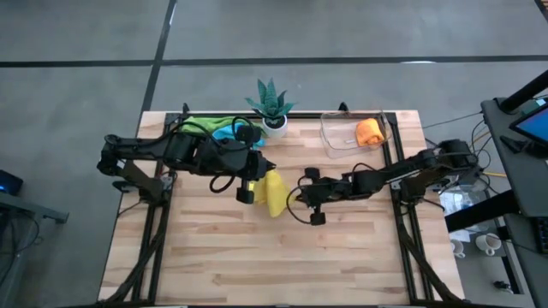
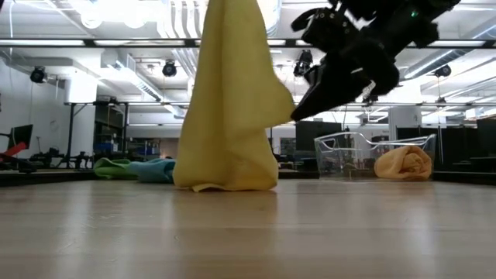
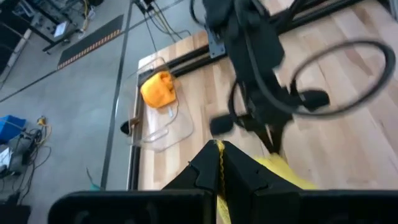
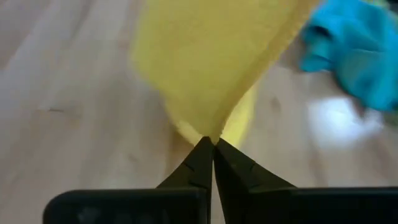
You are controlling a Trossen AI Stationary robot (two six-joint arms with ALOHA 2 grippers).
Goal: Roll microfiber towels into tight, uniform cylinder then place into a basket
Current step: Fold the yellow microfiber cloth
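Both clamped on the yellow towel [image 1: 272, 193]: left gripper [image 1: 254, 185] pinching one corner, right gripper [image 1: 297, 196] the other, probably to spread it flat on the bench [image 1: 257, 265] for rolling.

Two black, multi-jointed arms wore looped black cables. Each gripper, left [image 3: 219, 163] and right [image 4: 213, 152], carried tapered, wedge-shaped black fingers.
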